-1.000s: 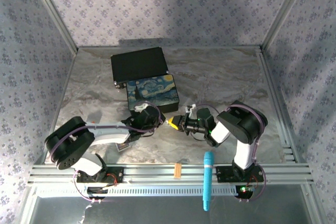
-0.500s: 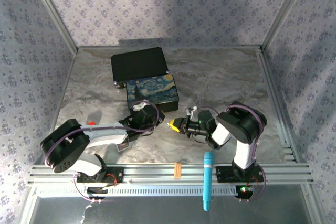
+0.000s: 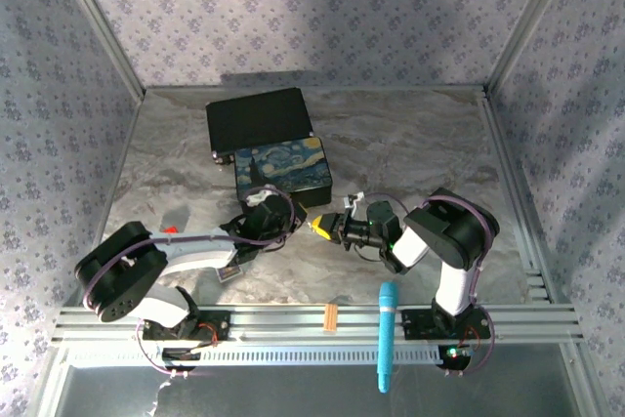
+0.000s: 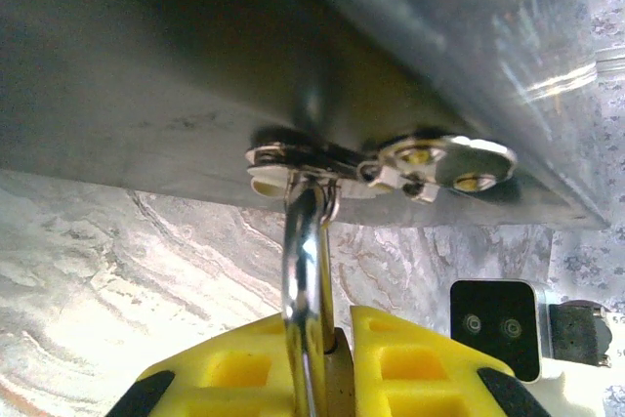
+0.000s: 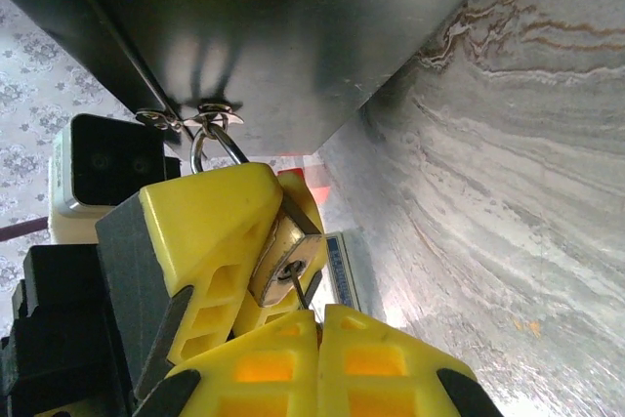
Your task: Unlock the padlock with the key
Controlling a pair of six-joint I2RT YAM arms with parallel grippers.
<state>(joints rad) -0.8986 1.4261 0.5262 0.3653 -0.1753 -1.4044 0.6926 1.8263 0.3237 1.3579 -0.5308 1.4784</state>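
Step in hand: turning the key in the lock. Judgement: the right pincer [image 5: 317,334] should roll about the key's own line with no sideways push, while the left pincer [image 4: 327,378] holds the lock body dead steady. Any pull along the thin shank risks drawing it out of the pads. Once the lock gives, ease the body down off its loop.

- Right pincer: pressed together, pinching the key [image 5: 301,288] by its head. A short dark shank shows between pads and keyhole.
- Key tip sits in the keyhole on the end face of the padlock [image 5: 285,251].
- Left pincer: nearly closed, yellow pads clamped on both sides of the brass body.
- Shackle [image 4: 305,261] rises from between those pads and threads the metal clasp [image 4: 391,165]. Looks seated, not sprung; cannot be sure.
- Clasp belongs to the painted box [image 3: 283,171], which rests on the marbled bench [image 3: 410,144]. The lock hangs at the box's near edge, between the two arms.
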